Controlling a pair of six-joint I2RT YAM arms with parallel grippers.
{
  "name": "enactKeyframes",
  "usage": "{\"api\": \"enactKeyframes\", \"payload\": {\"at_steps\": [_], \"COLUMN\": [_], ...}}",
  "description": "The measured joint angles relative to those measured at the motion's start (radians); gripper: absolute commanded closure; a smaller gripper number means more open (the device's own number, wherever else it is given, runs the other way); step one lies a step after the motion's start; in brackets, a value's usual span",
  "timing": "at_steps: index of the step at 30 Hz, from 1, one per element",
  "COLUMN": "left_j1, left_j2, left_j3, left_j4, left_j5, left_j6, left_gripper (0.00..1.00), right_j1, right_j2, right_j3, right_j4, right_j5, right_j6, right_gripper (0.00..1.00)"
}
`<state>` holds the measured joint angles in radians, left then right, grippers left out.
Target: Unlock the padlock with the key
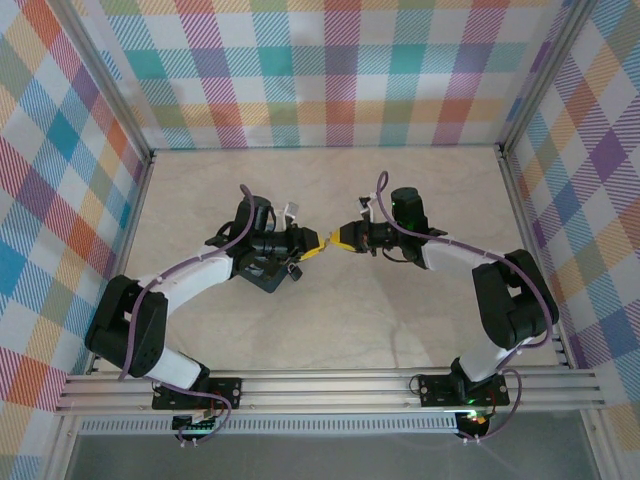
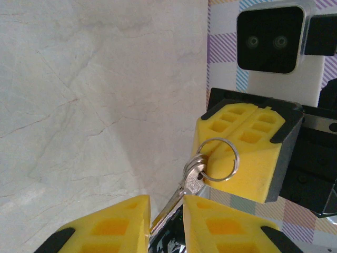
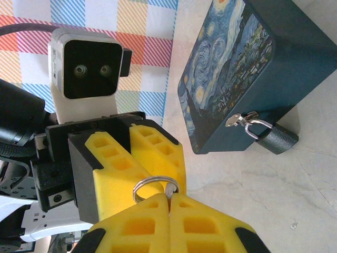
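Observation:
The silver key (image 2: pixel 190 182) hangs in mid-air between my two grippers, which meet tip to tip over the middle of the table. My right gripper (image 3: pixel 169 197) is shut on the key's head (image 3: pixel 169 191), and the key ring (image 3: pixel 155 178) stands out above its fingertips. The blade runs into my left gripper (image 2: pixel 166 203), whose jaws stand narrowly apart. The small dark padlock (image 3: pixel 276 139) hangs by its silver shackle from the hasp of the blue starry-night tin (image 3: pixel 237 74). The tin (image 1: pixel 265 278) lies under my left arm.
The pale marble tabletop (image 1: pixel 330 330) is walled by plaid panels (image 1: pixel 320 70) at the back and both sides, with aluminium rails (image 1: pixel 330 385) along the near edge. My grippers (image 1: pixel 314 243) (image 1: pixel 338 238) face each other just right of the tin.

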<state>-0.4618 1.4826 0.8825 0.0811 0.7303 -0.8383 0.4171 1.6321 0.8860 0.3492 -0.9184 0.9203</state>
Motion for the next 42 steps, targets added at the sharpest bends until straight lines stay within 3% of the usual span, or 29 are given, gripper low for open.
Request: {"api": "enactKeyframes", "payload": {"at_steps": [8,42], "left_j1": [0.000,0.016], "left_j2": [-0.025,-0.027], "left_j3": [-0.040,-0.047], "left_j4": [0.016,0.020], "left_j5": [0.000,0.002], "left_j6": [-0.024,0.003], "left_gripper": [0.71,0.88], "right_j1": [-0.005,-0.006], "right_j2": [0.006,0.035], "right_j3": [0.000,-0.002], "right_j4": [0.026,0.000], "right_j5": [0.000,-0.052], "right_j6": [0.023,0.020], "right_gripper": [0.96,0.96]}}
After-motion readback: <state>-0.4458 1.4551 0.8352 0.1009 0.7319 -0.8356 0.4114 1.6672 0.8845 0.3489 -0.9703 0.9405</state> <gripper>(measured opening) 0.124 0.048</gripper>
